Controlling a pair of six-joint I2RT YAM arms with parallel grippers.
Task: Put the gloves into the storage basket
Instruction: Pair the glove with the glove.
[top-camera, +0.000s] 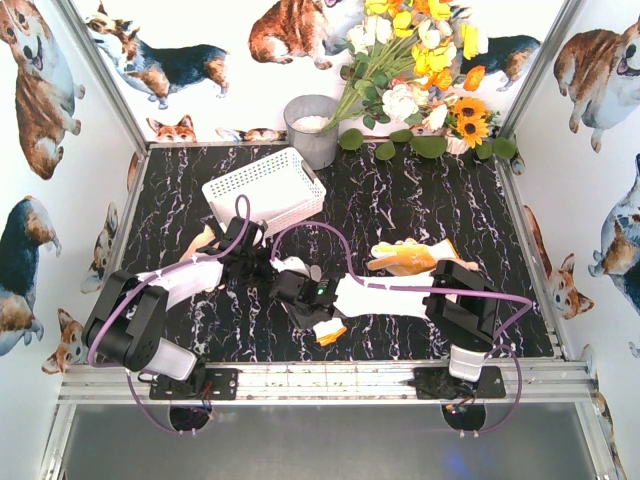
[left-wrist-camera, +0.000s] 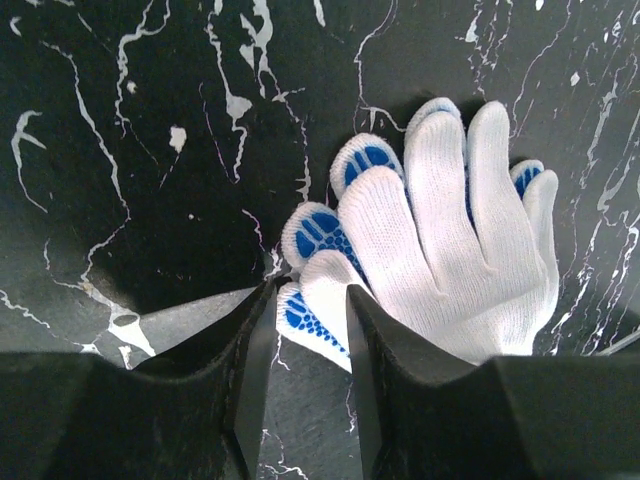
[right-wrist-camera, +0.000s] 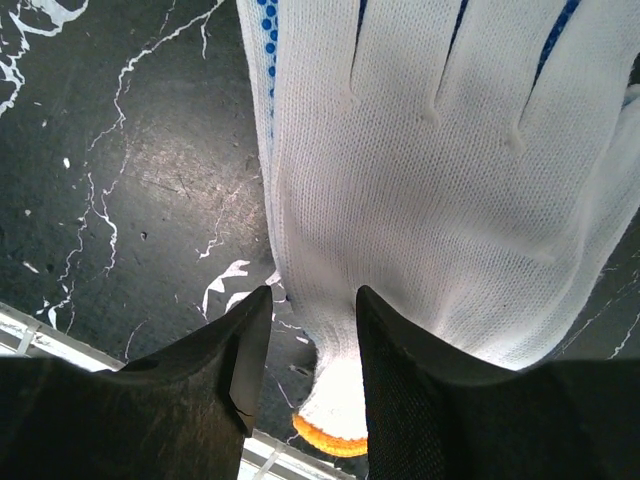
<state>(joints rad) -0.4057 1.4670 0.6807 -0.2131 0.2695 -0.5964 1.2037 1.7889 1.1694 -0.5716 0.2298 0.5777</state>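
Table edge (right-wrist-camera: 25, 335) beside right gripper (right-wrist-camera: 312, 300) closing on orange-cuffed glove (right-wrist-camera: 430, 180), left gripper (left-wrist-camera: 310, 295) half-closed astride blue-dotted glove (left-wrist-camera: 450, 250)

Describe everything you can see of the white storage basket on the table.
The storage basket is a shallow rectangular tray of white plastic with latticed, perforated sides. It sits mouth up on the far left of the black marbled table, turned at an angle to its edges. It looks empty. Its far right corner is close to the grey pot; whether they touch cannot be told. A purple cable crosses its near side.
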